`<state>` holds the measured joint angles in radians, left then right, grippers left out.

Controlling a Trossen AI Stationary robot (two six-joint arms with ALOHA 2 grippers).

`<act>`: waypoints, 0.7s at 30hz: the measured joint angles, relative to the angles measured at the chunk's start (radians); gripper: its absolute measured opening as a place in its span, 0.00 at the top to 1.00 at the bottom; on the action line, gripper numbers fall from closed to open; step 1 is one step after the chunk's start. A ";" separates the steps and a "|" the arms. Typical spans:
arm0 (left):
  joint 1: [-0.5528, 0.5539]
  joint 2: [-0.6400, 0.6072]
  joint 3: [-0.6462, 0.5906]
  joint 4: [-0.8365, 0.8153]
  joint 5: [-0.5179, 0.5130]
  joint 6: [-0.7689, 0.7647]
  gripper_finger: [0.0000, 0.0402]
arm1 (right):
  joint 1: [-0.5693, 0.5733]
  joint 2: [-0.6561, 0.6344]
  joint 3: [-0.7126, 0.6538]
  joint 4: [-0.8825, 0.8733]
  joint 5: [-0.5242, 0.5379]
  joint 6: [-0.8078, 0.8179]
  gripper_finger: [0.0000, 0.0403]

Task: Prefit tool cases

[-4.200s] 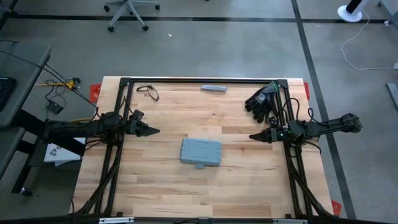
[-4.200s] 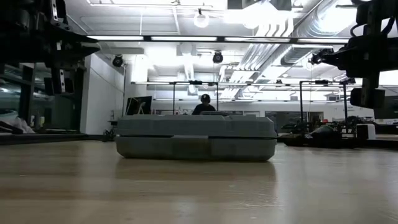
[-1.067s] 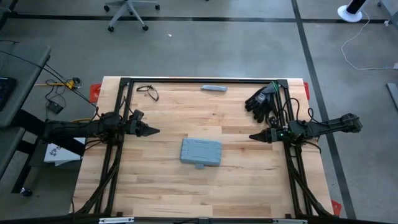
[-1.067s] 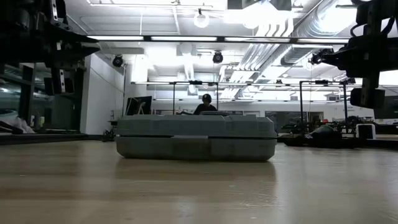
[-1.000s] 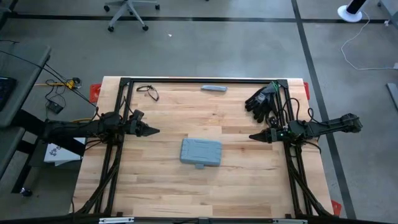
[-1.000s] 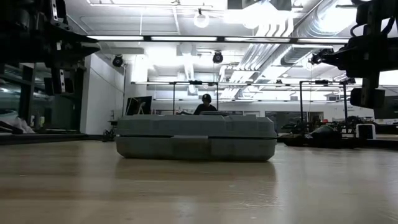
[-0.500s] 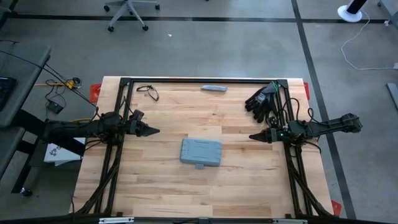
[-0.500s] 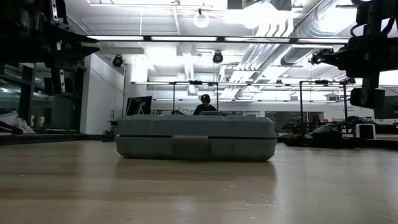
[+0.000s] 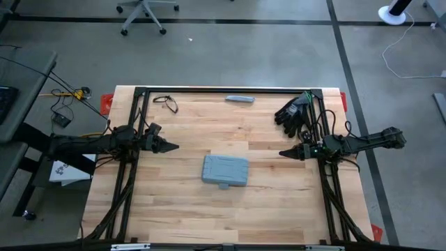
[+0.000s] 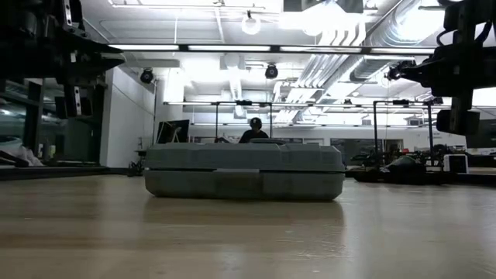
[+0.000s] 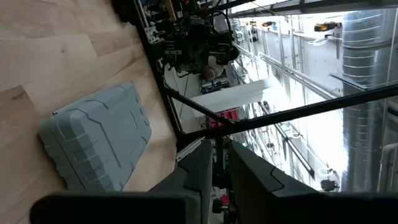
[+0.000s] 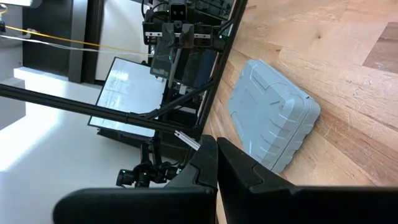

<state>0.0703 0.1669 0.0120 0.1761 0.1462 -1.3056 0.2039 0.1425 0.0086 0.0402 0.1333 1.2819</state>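
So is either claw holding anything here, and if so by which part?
Nothing is held. The left claw and right claw hang empty on either side of the closed tool case, touching nothing.

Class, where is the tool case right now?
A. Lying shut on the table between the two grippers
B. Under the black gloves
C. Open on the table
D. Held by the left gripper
A: the tool case lies shut on the table, apart from the left gripper and right gripper.

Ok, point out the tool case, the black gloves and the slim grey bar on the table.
tool case (image 9: 225, 170): high view, middle of its closed lid.
black gloves (image 9: 293, 112): high view, centre of the pile by the right frame post.
slim grey bar (image 9: 240, 99): high view, middle of its length.
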 joint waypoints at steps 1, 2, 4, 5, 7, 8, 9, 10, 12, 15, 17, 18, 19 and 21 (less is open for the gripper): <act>0.000 0.000 0.000 0.000 0.000 0.000 0.88 | 0.000 0.000 0.000 0.000 0.000 0.000 1.00; 0.000 0.000 0.000 0.000 0.000 0.000 0.88 | 0.000 0.000 0.000 0.000 0.000 0.000 1.00; 0.000 0.000 0.000 0.000 0.000 0.000 0.88 | 0.000 0.000 0.000 0.000 0.000 0.000 1.00; 0.000 0.000 0.000 0.000 0.000 0.000 0.88 | 0.000 0.000 0.000 0.000 0.000 0.000 1.00; 0.000 0.000 0.000 0.000 0.000 0.000 0.88 | 0.000 0.000 0.000 0.000 0.000 0.000 1.00; 0.000 0.000 0.000 0.000 0.000 0.000 0.88 | 0.000 0.000 0.000 0.000 0.000 0.000 1.00; 0.000 0.000 0.000 0.000 0.000 0.000 0.88 | 0.000 0.000 0.000 0.000 0.000 0.000 1.00; 0.000 0.000 0.000 0.000 0.000 0.000 0.88 | 0.000 0.000 0.000 0.000 0.000 0.000 1.00; 0.000 0.000 0.000 0.000 0.000 0.000 0.88 | 0.000 0.000 0.000 0.000 0.000 0.000 1.00; 0.000 0.000 0.000 0.000 0.000 0.000 0.88 | 0.000 0.000 0.000 0.000 0.000 0.000 1.00; 0.000 0.000 0.000 0.000 0.000 0.000 0.88 | 0.000 0.000 0.000 0.000 0.000 0.000 1.00; 0.000 0.000 0.000 0.000 -0.007 0.002 0.88 | 0.000 0.000 0.000 0.000 0.000 0.000 1.00; 0.000 0.000 0.000 0.000 -0.025 0.009 0.88 | 0.000 0.000 0.000 0.000 0.000 0.000 1.00; 0.000 0.000 0.000 0.000 -0.066 0.034 0.88 | 0.000 0.000 0.000 0.000 0.000 0.000 1.00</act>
<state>0.0708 0.1673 0.0121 0.1764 0.0800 -1.2717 0.2037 0.1425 0.0084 0.0402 0.1333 1.2819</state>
